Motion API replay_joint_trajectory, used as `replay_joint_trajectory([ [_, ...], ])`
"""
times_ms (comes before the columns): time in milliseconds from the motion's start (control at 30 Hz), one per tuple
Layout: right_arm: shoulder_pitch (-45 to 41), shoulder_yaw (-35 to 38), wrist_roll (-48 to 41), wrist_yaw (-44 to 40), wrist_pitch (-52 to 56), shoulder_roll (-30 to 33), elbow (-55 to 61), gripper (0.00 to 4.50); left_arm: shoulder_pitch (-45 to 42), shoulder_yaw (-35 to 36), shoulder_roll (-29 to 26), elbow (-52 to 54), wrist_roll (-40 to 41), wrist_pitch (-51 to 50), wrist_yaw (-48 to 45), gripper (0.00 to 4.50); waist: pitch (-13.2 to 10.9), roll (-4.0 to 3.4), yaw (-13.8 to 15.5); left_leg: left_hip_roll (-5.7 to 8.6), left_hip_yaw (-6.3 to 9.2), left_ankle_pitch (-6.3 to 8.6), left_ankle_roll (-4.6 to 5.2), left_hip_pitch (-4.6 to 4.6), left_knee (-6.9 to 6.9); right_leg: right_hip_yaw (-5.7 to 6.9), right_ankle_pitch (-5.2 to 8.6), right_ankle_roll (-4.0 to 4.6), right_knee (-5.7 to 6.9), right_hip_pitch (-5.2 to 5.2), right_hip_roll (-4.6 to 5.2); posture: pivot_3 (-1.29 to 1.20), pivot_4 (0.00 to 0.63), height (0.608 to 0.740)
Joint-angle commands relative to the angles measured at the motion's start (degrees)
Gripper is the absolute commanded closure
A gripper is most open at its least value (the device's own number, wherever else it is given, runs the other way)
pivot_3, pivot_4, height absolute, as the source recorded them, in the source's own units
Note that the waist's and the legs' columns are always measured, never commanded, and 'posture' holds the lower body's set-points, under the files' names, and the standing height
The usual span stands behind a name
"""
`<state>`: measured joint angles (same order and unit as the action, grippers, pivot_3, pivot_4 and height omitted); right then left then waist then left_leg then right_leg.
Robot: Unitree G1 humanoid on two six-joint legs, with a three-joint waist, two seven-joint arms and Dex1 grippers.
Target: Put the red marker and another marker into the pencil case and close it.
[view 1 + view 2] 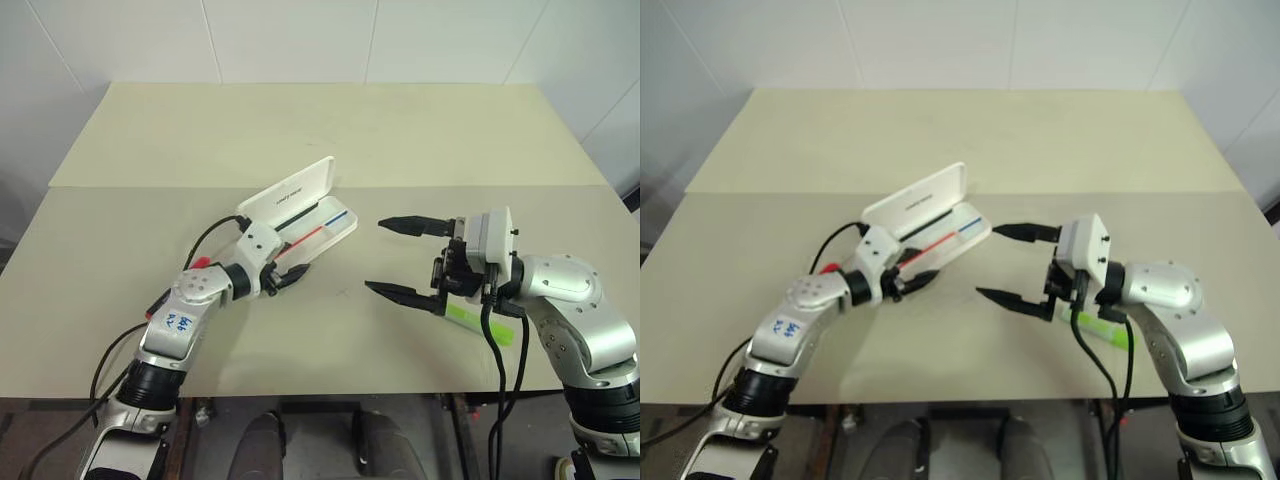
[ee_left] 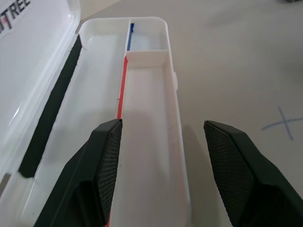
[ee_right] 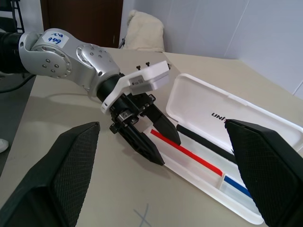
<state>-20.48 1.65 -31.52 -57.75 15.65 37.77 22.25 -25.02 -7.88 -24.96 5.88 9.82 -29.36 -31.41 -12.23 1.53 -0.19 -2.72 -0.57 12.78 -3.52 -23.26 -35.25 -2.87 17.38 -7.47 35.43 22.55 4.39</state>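
Note:
The white pencil case (image 1: 292, 196) lies open on the table, lid tipped back, with thin red, blue and black lines in its tray (image 2: 147, 104). My left gripper (image 1: 298, 276) is open and empty at the tray's near end. One finger (image 2: 106, 161) is over the tray, the other over the table, and the tray's front wall runs between them. The red marker (image 1: 201, 263) shows as a red end and a dark end behind my left forearm; the middle is hidden. The lime-green marker (image 1: 478, 322) lies on the table under my right wrist. My right gripper (image 1: 374, 255) hangs wide open and empty, pointing at the case.
A blue X mark (image 2: 283, 124) is drawn on the table between the case and my right gripper. The cream table (image 1: 330, 130) stretches far behind the case. A black cable runs along my left arm (image 1: 205, 240).

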Motion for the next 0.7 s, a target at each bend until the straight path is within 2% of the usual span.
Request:
replay_joint_trajectory([
  [33, -0.2, 1.1, -0.8, 0.8, -0.1, 0.0, 2.4, 0.0, -1.2, -0.1, 0.4, 2.0, 0.0, -1.4, -0.2, 1.6, 0.0, 0.0, 0.0, 0.0, 0.0, 0.0, 0.0, 0.0, 0.0, 0.0, 0.0, 0.0, 0.0, 0.0, 0.0, 0.0, 0.15, 0.74],
  [500, -1.4, 0.6, -0.8, 1.6, 0.2, -0.7, 2.2, 0.0, 3.1, -1.7, -1.5, 4.6, -1.0, -9.0, -0.8, 1.6, 0.0, 0.0, -0.2, 0.0, 0.0, 0.0, 0.0, 0.06, -0.01, -0.05, 0.0, 0.0, 0.06, 0.0, -0.03, 0.0, 0.15, 0.74],
  [600, -1.6, 0.6, -0.6, 1.8, 0.1, -0.8, 2.1, 0.0, 3.0, -1.3, -1.7, 4.1, -1.7, -9.8, 0.0, 2.21, 0.0, 0.0, -0.2, 0.0, -0.02, 0.0, 0.0, 0.08, -0.01, -0.07, 0.0, 0.01, 0.06, 0.0, -0.03, 0.0, 0.15, 0.74],
  [700, -1.8, 0.5, -0.4, 2.0, 0.1, -0.9, 1.9, 0.0, 2.3, -1.0, -1.9, 3.5, -1.9, -10.1, 0.1, 3.23, 0.0, 0.0, -0.2, 0.0, -0.03, 0.0, 0.0, 0.09, -0.01, -0.09, 0.0, 0.01, 0.08, 0.0, -0.03, 0.0, 0.15, 0.74],
])
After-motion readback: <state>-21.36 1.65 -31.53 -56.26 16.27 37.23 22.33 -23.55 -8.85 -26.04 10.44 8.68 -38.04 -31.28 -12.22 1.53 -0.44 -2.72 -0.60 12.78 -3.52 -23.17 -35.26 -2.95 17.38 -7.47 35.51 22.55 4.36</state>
